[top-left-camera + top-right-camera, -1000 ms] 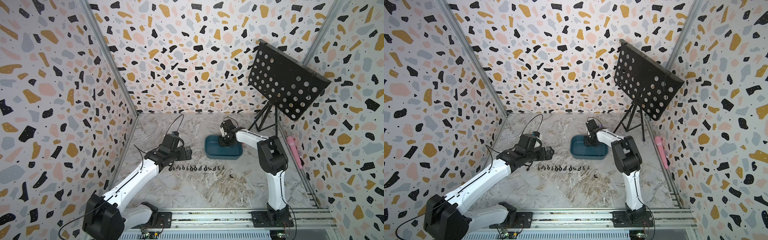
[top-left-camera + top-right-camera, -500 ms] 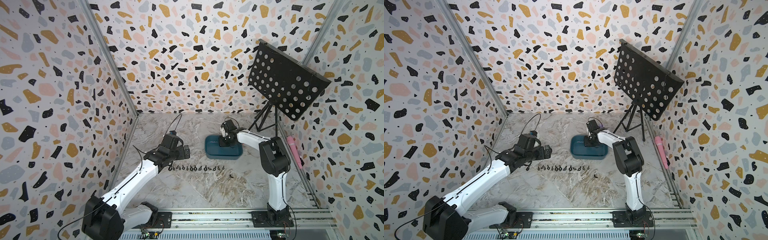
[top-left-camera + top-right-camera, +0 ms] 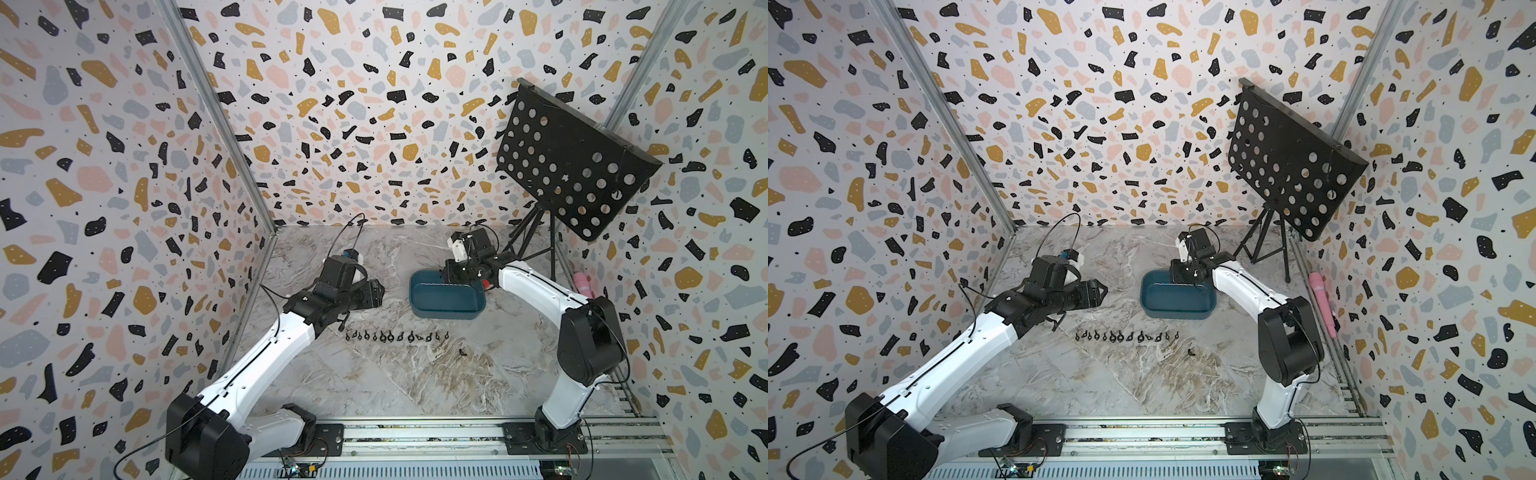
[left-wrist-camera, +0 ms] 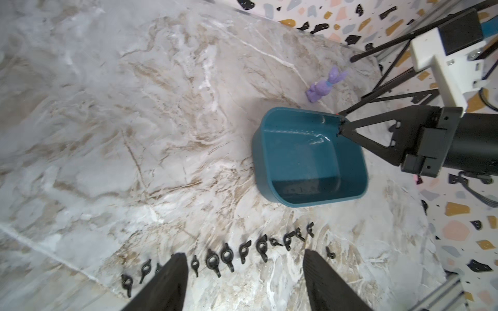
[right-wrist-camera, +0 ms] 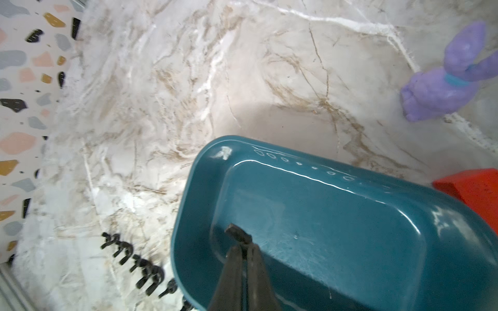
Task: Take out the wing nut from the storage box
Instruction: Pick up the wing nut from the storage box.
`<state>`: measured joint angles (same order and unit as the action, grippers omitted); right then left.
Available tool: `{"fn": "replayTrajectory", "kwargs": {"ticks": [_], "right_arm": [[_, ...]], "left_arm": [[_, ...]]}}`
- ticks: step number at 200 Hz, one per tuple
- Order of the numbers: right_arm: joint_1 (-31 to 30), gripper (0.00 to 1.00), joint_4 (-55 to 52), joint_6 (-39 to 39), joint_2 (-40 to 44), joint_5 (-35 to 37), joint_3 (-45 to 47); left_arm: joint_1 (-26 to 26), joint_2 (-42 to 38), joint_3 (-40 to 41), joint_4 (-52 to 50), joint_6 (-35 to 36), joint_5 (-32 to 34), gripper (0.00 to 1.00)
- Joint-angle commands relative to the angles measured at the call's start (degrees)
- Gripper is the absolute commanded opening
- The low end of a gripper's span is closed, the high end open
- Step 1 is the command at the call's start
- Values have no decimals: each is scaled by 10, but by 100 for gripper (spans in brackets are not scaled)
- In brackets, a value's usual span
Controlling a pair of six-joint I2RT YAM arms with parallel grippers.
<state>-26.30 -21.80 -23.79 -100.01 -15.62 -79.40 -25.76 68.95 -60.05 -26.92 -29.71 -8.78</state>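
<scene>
The storage box (image 5: 336, 215) is glossy teal plastic, smooth, with bright highlights along its rim and fine scuffs on its floor. The desk (image 4: 134, 107) has a smooth marble-pattern surface with a faint sheen. The row of wing nuts (image 4: 226, 255) looks like dull black metal, as does the wing nut (image 5: 238, 233) at the tips of the right claw (image 5: 244, 246), whose fingers (image 5: 231, 269) are matt black plastic. The purple bunny (image 5: 444, 88) looks soft and matt; the red block (image 5: 471, 185) is matt and finely speckled. The music stand (image 3: 569, 166) has a perforated tray of matt black sheet metal.
</scene>
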Motion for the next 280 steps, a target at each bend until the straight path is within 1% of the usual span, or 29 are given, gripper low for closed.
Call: {"fn": "replayTrajectory", "kwargs": {"ticks": [1, 37, 48, 65, 87, 121, 233, 246, 280], "right_arm": [[-6, 0, 9, -18, 41, -47, 16], [-17, 0, 24, -34, 80, -96, 33], [-22, 0, 27, -38, 90, -109, 39], [-30, 0, 33, -42, 101, -128, 43], [-33, 0, 48, -49, 108, -156, 46], [-39, 0, 48, -53, 108, -184, 39], [-55, 0, 36, -37, 108, -194, 29], [-55, 0, 35, -37, 110, -193, 29], [-55, 0, 36, -37, 110, -195, 27]], "left_arm": [[3, 16, -27, 38, -6, -73, 62], [2, 47, -38, 89, -26, -126, 43], [2, 57, -44, 101, -32, -138, 42], [0, 72, -51, 119, -40, -156, 36], [-7, 87, -58, 139, -47, -171, 33], [-24, 105, -64, 157, -51, -178, 32], [-38, 154, -94, 190, -58, -196, 28], [-38, 165, -100, 191, -58, -201, 26], [-39, 184, -110, 194, -58, -209, 24]]}}
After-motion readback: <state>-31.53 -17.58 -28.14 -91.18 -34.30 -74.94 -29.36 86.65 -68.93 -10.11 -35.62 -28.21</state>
